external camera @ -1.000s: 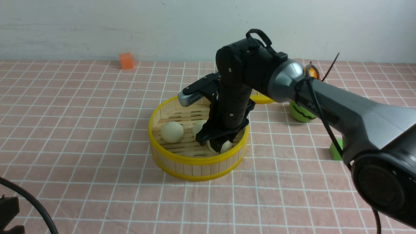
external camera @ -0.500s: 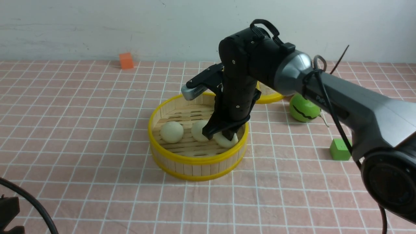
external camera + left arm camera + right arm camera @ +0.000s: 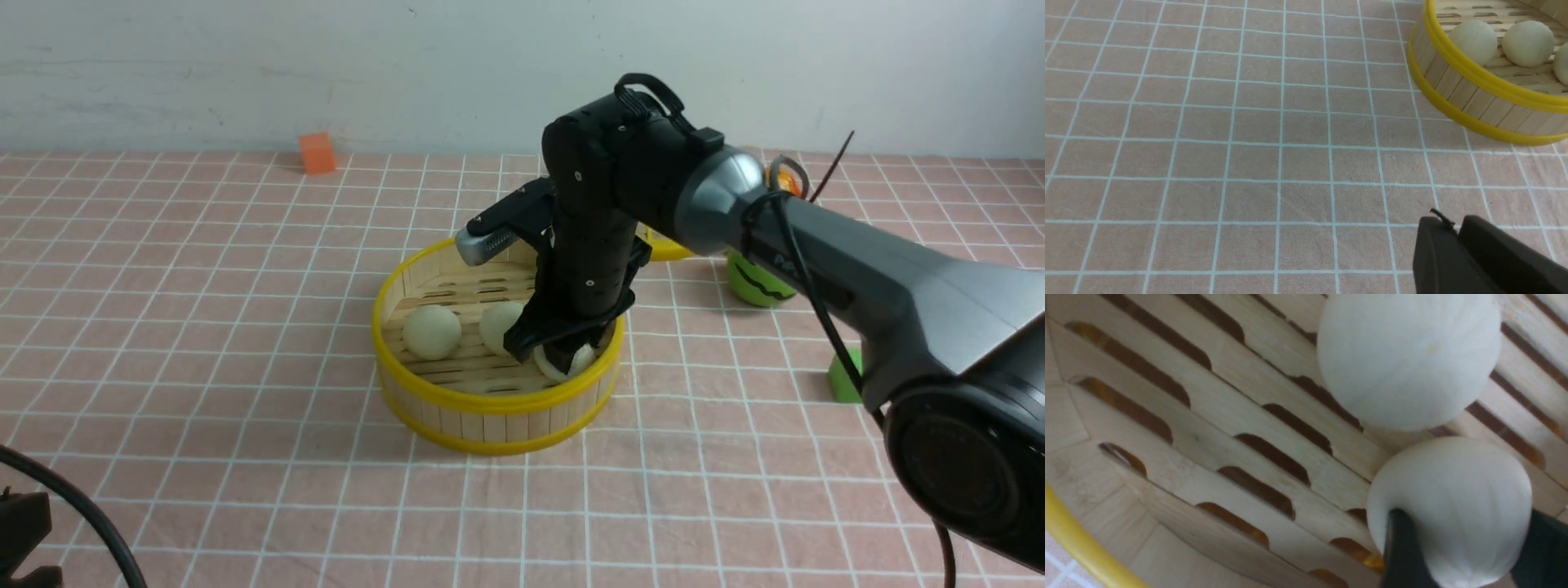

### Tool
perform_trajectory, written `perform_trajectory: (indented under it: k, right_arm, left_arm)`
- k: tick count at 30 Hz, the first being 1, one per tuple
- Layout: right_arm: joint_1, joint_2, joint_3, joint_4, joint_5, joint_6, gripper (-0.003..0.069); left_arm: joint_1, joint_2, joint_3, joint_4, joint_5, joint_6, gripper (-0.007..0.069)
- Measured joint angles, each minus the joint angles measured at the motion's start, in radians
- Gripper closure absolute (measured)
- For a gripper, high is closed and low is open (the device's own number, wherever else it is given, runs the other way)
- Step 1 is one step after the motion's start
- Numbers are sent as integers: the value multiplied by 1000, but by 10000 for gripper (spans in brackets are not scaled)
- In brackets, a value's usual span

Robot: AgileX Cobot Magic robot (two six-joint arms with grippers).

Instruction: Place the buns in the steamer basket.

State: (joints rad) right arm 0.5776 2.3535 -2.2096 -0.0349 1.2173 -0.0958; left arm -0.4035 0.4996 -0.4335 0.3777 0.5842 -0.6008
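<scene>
Three buns are seen inside the basket (image 3: 490,402) at the centre of the front view. One bun (image 3: 431,332) lies free on the slats at the left, a second bun (image 3: 500,325) lies just beside it, and the third bun (image 3: 574,361) sits at the right, close to the rim.

The right end effector (image 3: 562,349) is closed on that third bun, with a dark finger (image 3: 1404,547) set against each side of it. Whether the bun is already borne by the slats cannot be told.

The step in hand is judged to be the release. It is best done by lowering until the floor carries the bun, opening only a little, and lifting straight up, so that the second bun is not knocked and the rim is not caught.

The left end effector (image 3: 1449,230) is narrow, with its fingers together, over the desk (image 3: 1208,143) and apart from the basket.
</scene>
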Motion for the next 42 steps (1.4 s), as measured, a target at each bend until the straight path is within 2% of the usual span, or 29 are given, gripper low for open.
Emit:
perform_trajectory:
  k: [1, 4, 7, 10, 11, 12, 13, 14, 17, 19, 21, 22, 27, 33, 35, 36, 38, 39, 40, 42]
  right_arm:
    - [0, 0, -12, 1, 1, 4, 214]
    - [0, -12, -54, 1, 9, 7, 118]
    - [0, -43, -88, 2, 15, 7, 85]
    - [0, -109, -91, 2, 22, 7, 99]
    - [0, -162, -91, 2, 28, 5, 141]
    - [0, -162, -91, 2, 28, 4, 146]
    - [0, -230, -91, 3, 29, 0, 214]
    - [0, -247, -91, 3, 29, 0, 223]
    - [0, -406, -94, 65, 4, -11, 418]
    - [0, -450, -97, 92, 0, -32, 489]
    - [2, -553, -104, 140, 9, -88, 620]
    - [3, -587, -106, 149, 23, -106, 655]
    - [3, -718, -80, 137, 48, -122, 675]
    - [3, -941, 282, 125, 14, -110, 668]
    - [3, -1039, 450, 113, -90, -98, 666]
    - [3, -1146, 682, 92, -246, -88, 665]
    - [3, -1208, 801, 76, -370, -80, 665]
    - [3, -1304, 987, 62, -548, -69, 664]
    - [3, -1328, 1010, 62, -571, -68, 664]
    - [3, -1462, 1288, 55, -867, -45, 662]
  left_arm:
    - [0, 0, 0, 0, -6, 0, 553]
    - [0, -1, 0, -4, -15, 0, 550]
    - [0, -32, -6, -34, -20, 0, 545]
    - [0, -86, -35, -46, -6, 2, 543]
    - [0, -143, -47, -40, -4, 4, 541]
    - [0, -143, -48, -40, -4, 4, 540]
    - [0, -203, -49, -32, 1, 4, 540]
    - [0, -209, -49, -30, 2, 4, 540]
    - [0, -312, -36, -26, 22, 4, 538]
    - [0, -339, -31, -24, 24, 4, 538]
    - [0, -369, -15, -18, 24, 4, 537]
    - [0, -370, -9, -18, 23, 4, 536]
    - [0, -370, 12, -17, 24, 4, 533]
    - [0, -370, 12, -16, 51, 4, 533]
    - [0, -370, 12, -16, 53, 4, 533]
    - [0, -370, 12, -16, 53, 4, 533]
    - [0, -370, 12, -16, 54, 4, 533]
    - [0, -370, 12, -16, 55, 4, 533]
    - [0, -370, 12, -16, 55, 4, 533]
    - [0, -370, 12, -16, 59, 4, 529]
